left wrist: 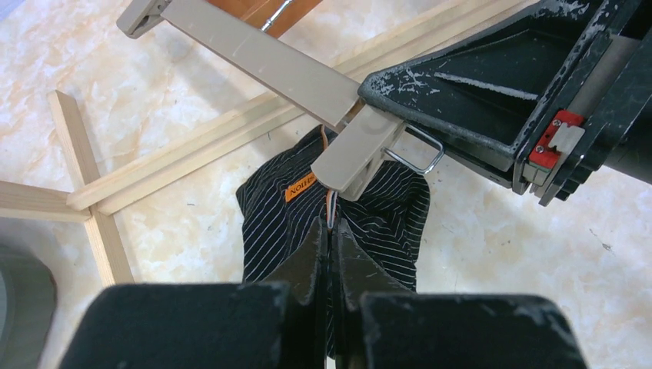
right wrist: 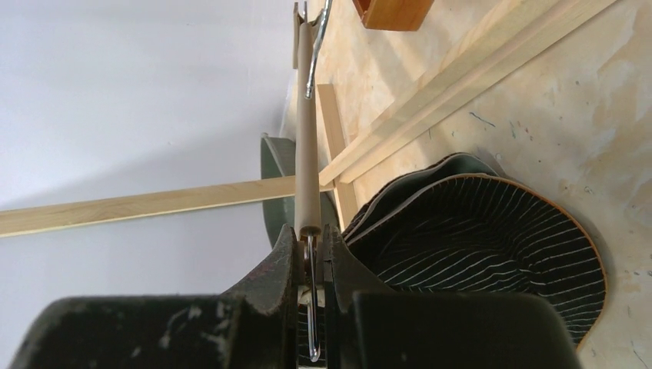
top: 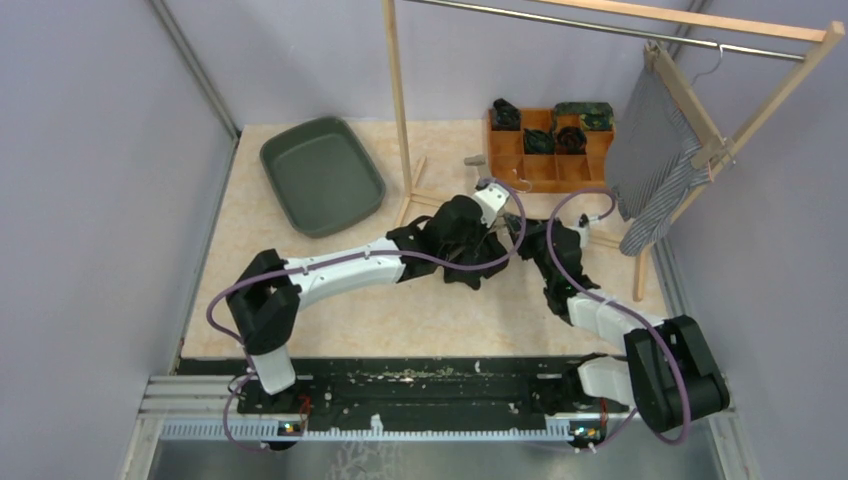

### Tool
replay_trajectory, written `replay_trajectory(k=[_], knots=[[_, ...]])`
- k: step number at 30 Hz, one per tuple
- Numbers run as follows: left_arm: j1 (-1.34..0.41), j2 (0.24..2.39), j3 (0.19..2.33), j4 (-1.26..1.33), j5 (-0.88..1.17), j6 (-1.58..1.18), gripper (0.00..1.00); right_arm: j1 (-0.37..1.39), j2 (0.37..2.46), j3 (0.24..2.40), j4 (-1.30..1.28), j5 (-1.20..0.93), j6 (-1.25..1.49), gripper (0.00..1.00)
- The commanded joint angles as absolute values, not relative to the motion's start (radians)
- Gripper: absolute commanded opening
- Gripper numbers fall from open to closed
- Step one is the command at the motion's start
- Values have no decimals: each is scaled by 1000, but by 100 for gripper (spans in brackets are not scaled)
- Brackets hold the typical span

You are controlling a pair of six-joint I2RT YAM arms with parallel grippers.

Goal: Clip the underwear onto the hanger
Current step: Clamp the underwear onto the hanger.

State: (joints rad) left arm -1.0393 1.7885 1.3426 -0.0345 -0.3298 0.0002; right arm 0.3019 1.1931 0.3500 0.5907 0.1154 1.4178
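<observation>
The underwear [left wrist: 286, 219] is black with thin white stripes and an orange label. It hangs bunched over the table, and also shows in the right wrist view [right wrist: 492, 246] and in the top view [top: 462, 255]. The hanger [left wrist: 254, 54] is a beige bar with clips and a wire hook. One beige clip [left wrist: 355, 152] sits right at the underwear's top edge. My left gripper [left wrist: 332, 231] is shut on the underwear's waistband just below that clip. My right gripper [right wrist: 311, 234] is shut on the hanger's clip end, with the bar [right wrist: 306, 131] running away from it.
The wooden rack's floor bars [left wrist: 192, 150] lie just behind the work spot. A green tray [top: 322, 175] is at the back left. An orange divided box [top: 545, 150] holds folded items at the back. A striped garment [top: 655, 165] hangs on the rack at the right.
</observation>
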Motion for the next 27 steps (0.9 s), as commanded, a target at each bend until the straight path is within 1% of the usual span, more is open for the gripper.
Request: replay_trajectory(k=[1, 27], knots=[[-1046, 1809, 1397, -52, -330, 16, 0, 296, 1163, 408, 617, 123, 1423, 0], [-1066, 1864, 1447, -118, -272, 44, 0, 296, 1205, 408, 591, 118, 1441, 0]])
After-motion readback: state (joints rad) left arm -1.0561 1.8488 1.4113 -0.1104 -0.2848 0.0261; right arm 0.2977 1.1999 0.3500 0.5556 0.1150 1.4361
